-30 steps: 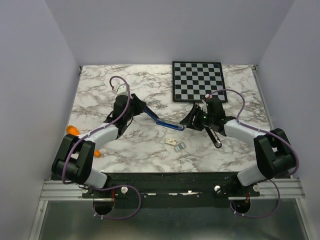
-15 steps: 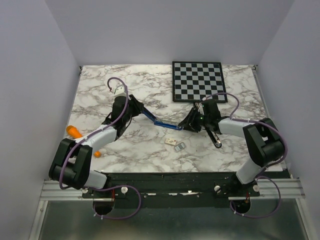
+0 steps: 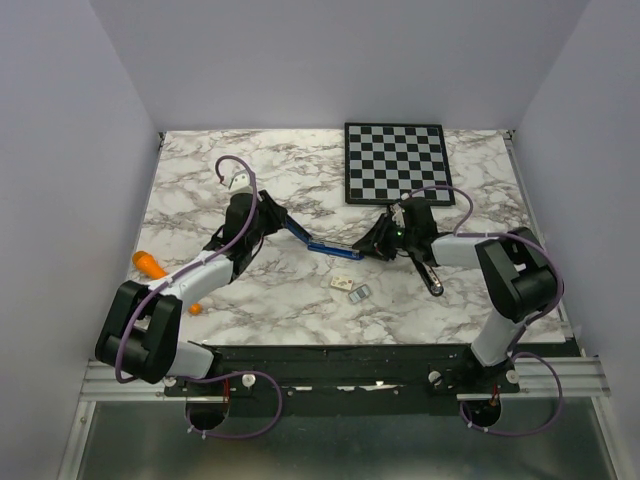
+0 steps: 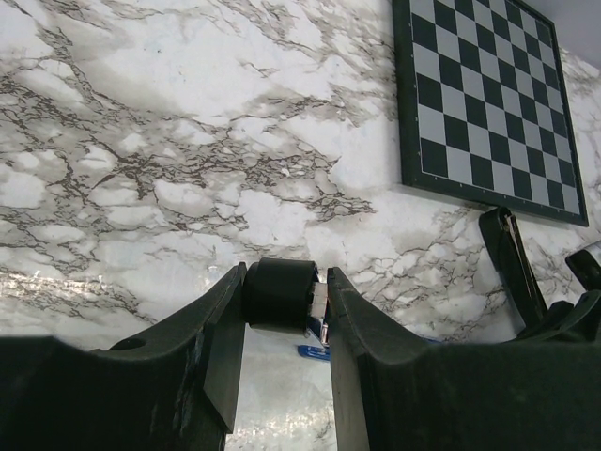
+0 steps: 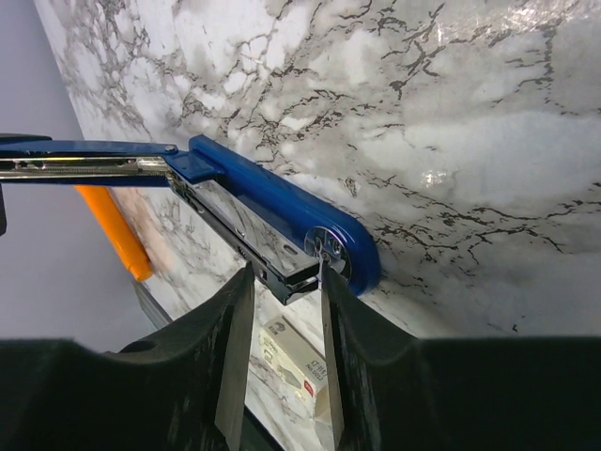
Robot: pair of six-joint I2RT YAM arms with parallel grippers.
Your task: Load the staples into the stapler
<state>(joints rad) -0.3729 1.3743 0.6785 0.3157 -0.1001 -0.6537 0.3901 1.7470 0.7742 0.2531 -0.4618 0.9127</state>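
Top external: my left gripper (image 3: pixel 272 216) clamps the blue stapler's (image 3: pixel 330 247) black end. Right gripper (image 3: pixel 372 247) straddles its rail, jaws slightly apart. Loose staples (image 3: pixel 360 292) toward near edge.

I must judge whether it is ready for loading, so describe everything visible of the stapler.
The stapler is blue, with a silvery metal channel, and is hinged open so its halves stretch in a line over the marble table. The left tool clamps its black end. The channel's tip sits between the fingers of the right tool.
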